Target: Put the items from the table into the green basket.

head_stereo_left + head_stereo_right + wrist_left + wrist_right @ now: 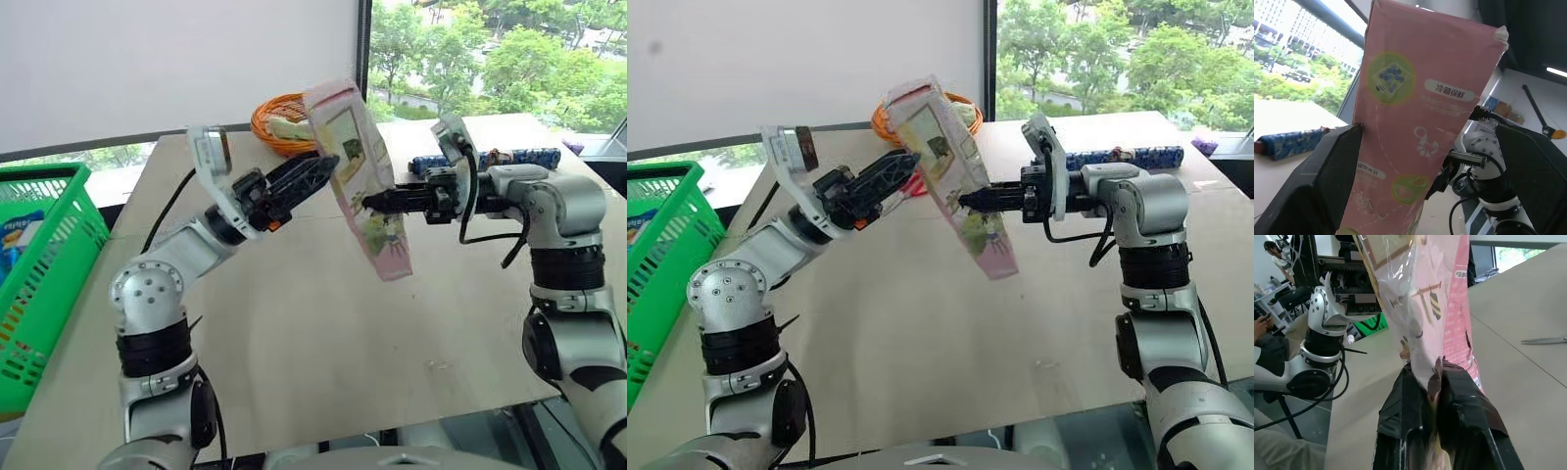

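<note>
While the right gripper [367,203] pinches the packet [358,166] mid-frame, the left gripper [328,166] waits wide open, likely to take it toward the green basket [49,255] far left.

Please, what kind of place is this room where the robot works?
Probably an office or a robotics lab, on an upper floor. A large window looks out on trees, the light wooden table serves as a test bench, and a seated person waits beside desks in the right wrist view.
</note>
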Tool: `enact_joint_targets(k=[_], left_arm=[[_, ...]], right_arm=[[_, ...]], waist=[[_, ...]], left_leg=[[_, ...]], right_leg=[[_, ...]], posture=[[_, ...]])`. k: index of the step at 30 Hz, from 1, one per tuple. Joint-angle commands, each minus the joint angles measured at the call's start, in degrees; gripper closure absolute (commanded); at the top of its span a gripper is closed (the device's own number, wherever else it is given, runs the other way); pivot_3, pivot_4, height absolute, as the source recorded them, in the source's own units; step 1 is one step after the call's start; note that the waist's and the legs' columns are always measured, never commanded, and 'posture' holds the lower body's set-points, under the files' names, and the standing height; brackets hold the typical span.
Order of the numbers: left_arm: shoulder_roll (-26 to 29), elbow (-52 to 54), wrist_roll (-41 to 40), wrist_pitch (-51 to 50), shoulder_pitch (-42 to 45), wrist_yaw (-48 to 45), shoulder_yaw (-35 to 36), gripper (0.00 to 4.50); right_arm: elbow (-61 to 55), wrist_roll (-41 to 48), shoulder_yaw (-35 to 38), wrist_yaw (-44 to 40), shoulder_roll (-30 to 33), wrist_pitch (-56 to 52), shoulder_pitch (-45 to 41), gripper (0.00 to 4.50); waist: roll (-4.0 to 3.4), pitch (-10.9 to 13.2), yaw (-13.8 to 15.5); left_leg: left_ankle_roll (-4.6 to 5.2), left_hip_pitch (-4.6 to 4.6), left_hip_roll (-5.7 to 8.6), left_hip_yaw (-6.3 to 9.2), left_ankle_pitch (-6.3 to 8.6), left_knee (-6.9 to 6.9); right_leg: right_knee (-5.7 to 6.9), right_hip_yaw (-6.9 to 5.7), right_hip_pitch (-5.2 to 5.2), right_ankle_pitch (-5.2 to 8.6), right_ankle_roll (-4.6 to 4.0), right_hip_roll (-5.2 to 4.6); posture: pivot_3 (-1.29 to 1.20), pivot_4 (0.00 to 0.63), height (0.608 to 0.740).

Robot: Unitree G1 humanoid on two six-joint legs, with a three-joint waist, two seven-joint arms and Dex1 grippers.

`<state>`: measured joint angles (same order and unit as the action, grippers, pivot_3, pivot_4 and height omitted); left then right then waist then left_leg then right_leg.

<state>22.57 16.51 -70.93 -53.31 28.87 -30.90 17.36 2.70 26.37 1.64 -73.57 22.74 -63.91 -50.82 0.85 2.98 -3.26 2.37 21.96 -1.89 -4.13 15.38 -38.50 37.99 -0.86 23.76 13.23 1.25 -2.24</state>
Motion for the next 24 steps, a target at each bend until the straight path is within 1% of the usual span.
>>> enact_joint_targets(k=[1, 7, 13, 19, 24], left_arm=[[1.0, 0.0, 2.6, -0.8, 1.6, -1.6, -5.2, 0.0], [0.8, -3.8, 7.5, 2.7, 3.3, -0.5, -4.8, 0.0], [1.0, -6.0, 10.3, 3.3, 3.2, 0.0, -5.0, 0.0], [1.5, -7.7, 11.7, 3.7, 3.5, 0.5, -4.3, 0.0], [0.1, -5.5, 8.3, 2.1, 3.4, -0.9, -5.0, 0.0]], right_arm=[[-5.3, 6.5, 0.5, 1.6, -1.4, -2.0, -1.3, 4.45], [-7.5, 9.6, 0.0, 4.1, -0.8, -2.1, 0.4, 4.45], [-8.6, 11.4, -0.3, 5.7, -0.9, -1.6, 1.2, 4.45], [-8.3, 12.6, -0.2, 7.2, -0.7, -0.4, 1.4, 4.45], [-8.3, 13.4, -1.0, 8.0, -1.0, 0.1, 1.3, 4.45]], waist=[[0.0, 0.0, -1.0], [0.0, 0.0, -2.0], [0.0, 0.0, -2.5], [0.0, 0.0, -2.4], [0.0, 0.0, -2.4]], left_leg=[[0.0, -0.03, -0.02, 0.01, 0.0, 0.0], [0.01, 0.0, -0.02, -0.01, 0.0, 0.0], [0.01, -0.01, -0.07, -0.04, 0.01, 0.01], [0.01, -0.02, -0.21, -0.02, 0.01, 0.02], [0.02, -0.01, -0.22, -0.06, 0.01, 0.01]], right_leg=[[0.01, 0.0, -0.01, 0.0, 0.0, 0.04], [-0.04, 0.04, -0.01, 0.0, 0.01, 0.07], [-0.05, 0.08, 0.0, 0.0, 0.01, 0.1], [-0.04, 0.1, 0.0, 0.01, 0.0, 0.2], [-0.07, 0.09, 0.0, 0.01, 0.01, 0.17]], posture=[[-0.11, 0.0, 0.738], [-0.12, 0.0, 0.738], [-0.12, 0.0, 0.738], [-0.12, 0.0, 0.738], [-0.13, 0.0, 0.738]])
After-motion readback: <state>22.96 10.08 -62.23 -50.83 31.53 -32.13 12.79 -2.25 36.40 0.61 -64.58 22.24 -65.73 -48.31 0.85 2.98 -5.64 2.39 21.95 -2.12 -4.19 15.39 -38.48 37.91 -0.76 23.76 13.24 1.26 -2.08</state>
